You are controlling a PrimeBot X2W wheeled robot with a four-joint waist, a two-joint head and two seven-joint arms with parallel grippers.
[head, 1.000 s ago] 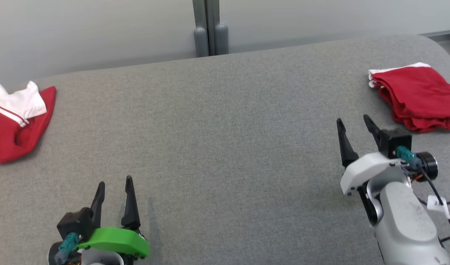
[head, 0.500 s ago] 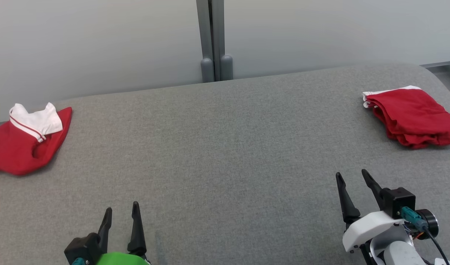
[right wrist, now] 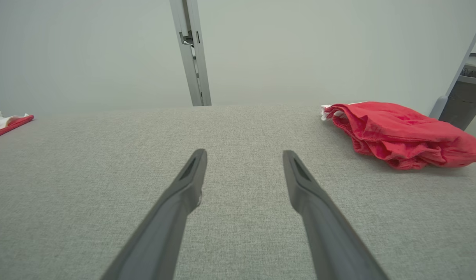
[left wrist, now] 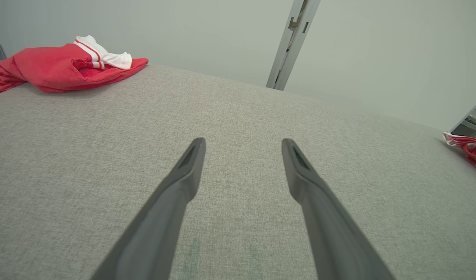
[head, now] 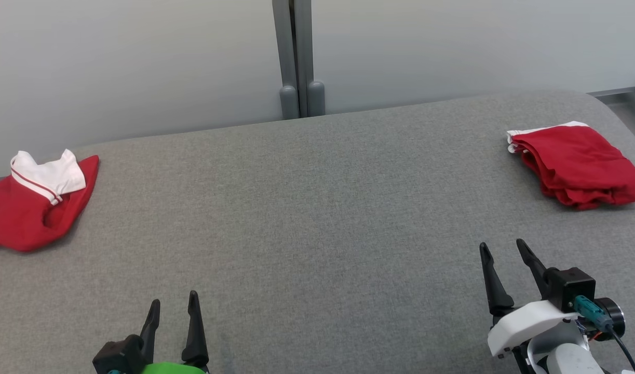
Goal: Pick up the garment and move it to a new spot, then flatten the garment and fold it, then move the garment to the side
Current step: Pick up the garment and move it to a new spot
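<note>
A crumpled red garment with a white collar (head: pixel 31 213) lies at the far left of the grey fabric table (head: pixel 317 208); it is also in the left wrist view (left wrist: pixel 62 68). A second red garment with a white edge (head: pixel 582 166), loosely folded, lies at the far right, and the right wrist view shows it too (right wrist: pixel 397 132). My left gripper (head: pixel 174 298) is open at the near left, over bare table (left wrist: pixel 243 142). Open as well, my right gripper (head: pixel 502 244) is at the near right, short of the right garment (right wrist: pixel 243 152). Neither holds anything.
A grey upright post (head: pixel 296 52) stands behind the table's far edge against a pale wall. A dark grey bin (right wrist: pixel 465 97) sits off the table's right end. The table's right corners are rounded.
The head camera tilted up, so the whole picture slid down. My right gripper drew back toward the near edge, away from the right garment. Both grippers stayed open.
</note>
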